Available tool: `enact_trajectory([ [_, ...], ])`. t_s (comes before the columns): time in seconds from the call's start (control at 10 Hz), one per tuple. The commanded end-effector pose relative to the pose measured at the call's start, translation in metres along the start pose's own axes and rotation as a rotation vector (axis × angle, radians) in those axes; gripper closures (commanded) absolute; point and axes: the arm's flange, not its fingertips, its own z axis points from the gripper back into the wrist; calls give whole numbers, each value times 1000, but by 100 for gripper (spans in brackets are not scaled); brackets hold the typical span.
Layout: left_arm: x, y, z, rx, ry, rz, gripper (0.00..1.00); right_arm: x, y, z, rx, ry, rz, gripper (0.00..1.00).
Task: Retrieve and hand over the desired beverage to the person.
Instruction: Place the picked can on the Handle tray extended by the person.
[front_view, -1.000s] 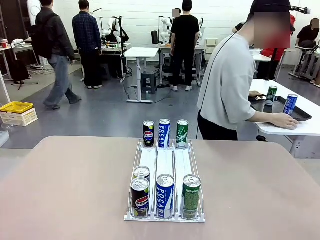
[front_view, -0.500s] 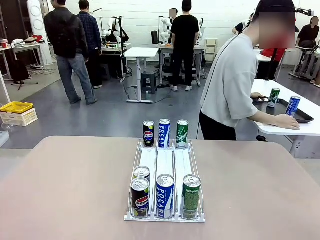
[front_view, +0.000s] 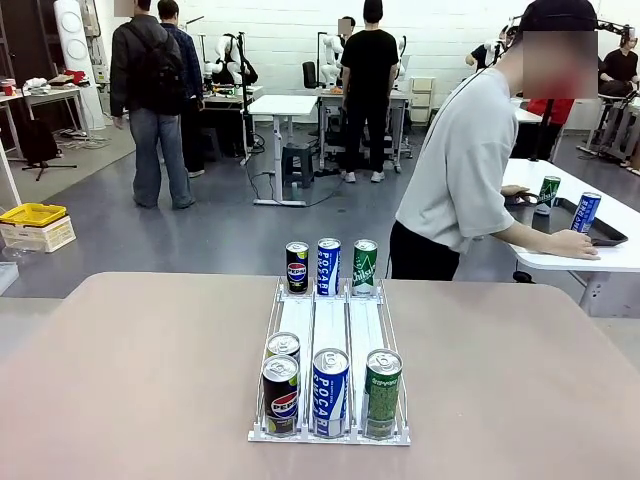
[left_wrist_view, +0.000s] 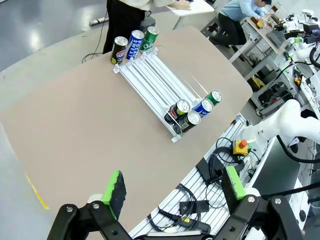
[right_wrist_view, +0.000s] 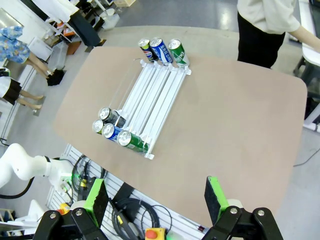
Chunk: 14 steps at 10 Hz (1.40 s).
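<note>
Smooth, rigid, likely heavy drink cans (front_view: 330, 392) in the white wire rack (front_view: 330, 325) are best gripped mid-body; both hands, left (left_wrist_view: 172, 192) and right (right_wrist_view: 157, 197), are spread, empty.

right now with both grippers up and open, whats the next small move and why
Probably hold and wait. The person is turned toward the side table with a hand by the tray there, and points at no can in the rack. Both the left gripper and right gripper hang open, high above the table.
</note>
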Motion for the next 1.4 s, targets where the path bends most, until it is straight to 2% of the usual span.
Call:
enact_trajectory([
  [0.0, 0, -1, 0, -8, 0, -9, 0, 1, 0, 0, 28, -6, 10, 0],
  [1.3, 0, -1, 0, -8, 0, -9, 0, 1, 0, 0, 28, -6, 10, 0],
])
